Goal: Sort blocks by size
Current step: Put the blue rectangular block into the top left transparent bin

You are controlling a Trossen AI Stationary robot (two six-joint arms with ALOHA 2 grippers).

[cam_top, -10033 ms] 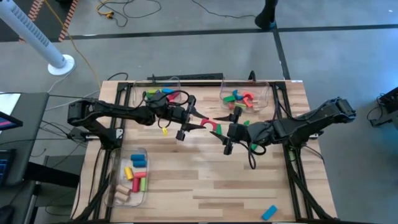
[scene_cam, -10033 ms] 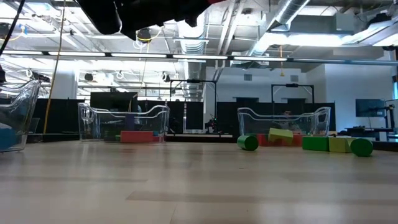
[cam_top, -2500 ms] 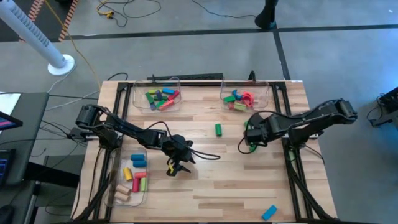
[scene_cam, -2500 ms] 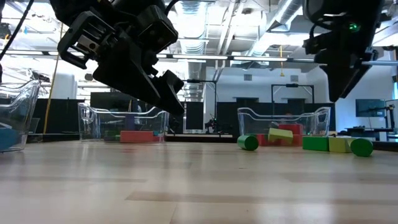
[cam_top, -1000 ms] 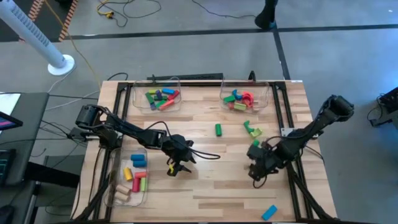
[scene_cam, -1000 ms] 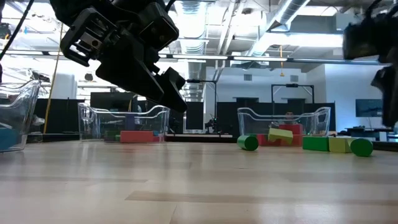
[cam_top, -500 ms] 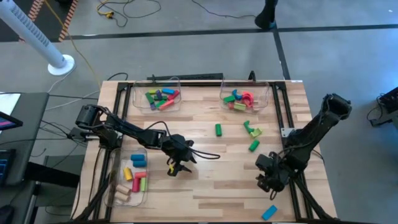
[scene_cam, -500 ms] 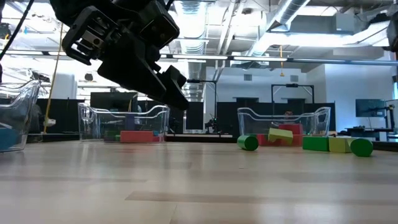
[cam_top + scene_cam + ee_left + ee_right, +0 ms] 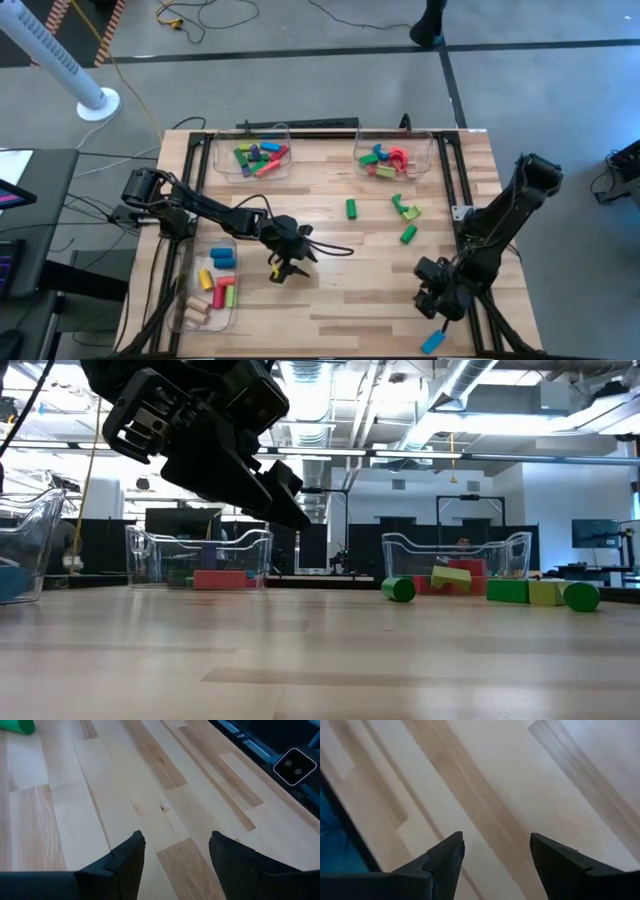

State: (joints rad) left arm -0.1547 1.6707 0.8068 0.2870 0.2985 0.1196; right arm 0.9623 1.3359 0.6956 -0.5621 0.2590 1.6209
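Loose blocks lie on the wooden table: a green cylinder (image 9: 351,208), a green and a yellow-green piece (image 9: 405,209) and another green cylinder (image 9: 407,234) right of centre, and a blue block (image 9: 432,341) at the near right edge. My left gripper (image 9: 284,270) hovers open over bare wood left of centre, with nothing between its fingers (image 9: 175,845). My right gripper (image 9: 433,303) hangs open above bare table just on the far side of the blue block, also empty (image 9: 495,845). It is out of the low view.
Three clear bins hold sorted blocks: one at the far left (image 9: 255,156), one at the far right (image 9: 388,158), one at the near left (image 9: 212,283). Black rails (image 9: 470,215) run along both table sides. Bare wood lies between the two grippers.
My right gripper has swung toward the table's near edge and a little to the right, rolling its wrist as it went, and now stands close to the blue block. It stays open. My left gripper has moved down and toward the near edge, opening wider.
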